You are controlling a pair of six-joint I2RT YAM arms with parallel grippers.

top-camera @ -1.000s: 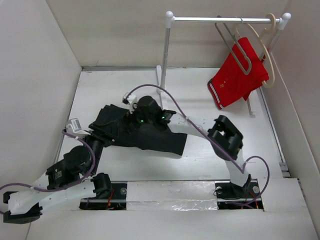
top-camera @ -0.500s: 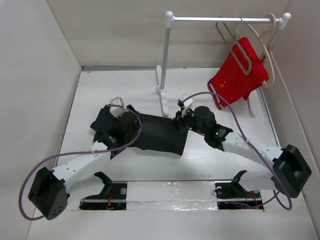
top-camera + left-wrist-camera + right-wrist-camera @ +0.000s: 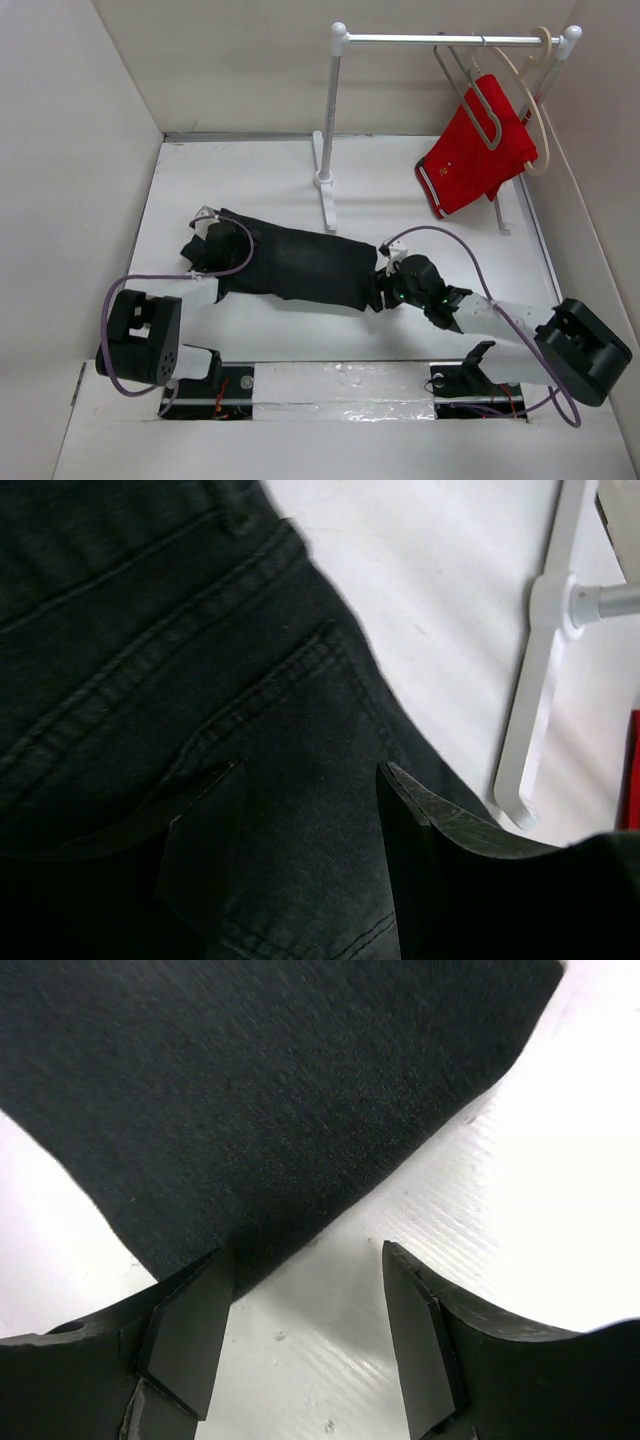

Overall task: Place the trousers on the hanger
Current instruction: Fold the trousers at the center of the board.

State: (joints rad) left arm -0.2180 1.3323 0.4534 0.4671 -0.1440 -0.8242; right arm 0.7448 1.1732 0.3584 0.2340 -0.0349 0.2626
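Observation:
The black trousers (image 3: 300, 265) lie stretched lengthwise across the middle of the table. My left gripper (image 3: 228, 258) is at their left, waist end. In its wrist view the jaws stand open (image 3: 310, 810) just above the pocket seams of the trousers (image 3: 150, 630). At the right end my right gripper (image 3: 378, 287) is also open (image 3: 305, 1310), with bare table between its fingers. Its left fingertip (image 3: 195, 1300) is at the edge of the trousers (image 3: 250, 1080). The thin grey metal hanger (image 3: 470, 85) hangs empty on the rail at the back right.
A white clothes rack (image 3: 330, 120) stands at the back, its foot (image 3: 535, 680) close to the trousers. Red shorts (image 3: 475, 155) hang from a cream hanger (image 3: 535, 110) on the same rail. White walls close in on the left, right and back.
The trousers have hardly changed and are still a long spread strip. My left gripper moved to their left end, and the right gripper swung down to their right end, now with jaws apart.

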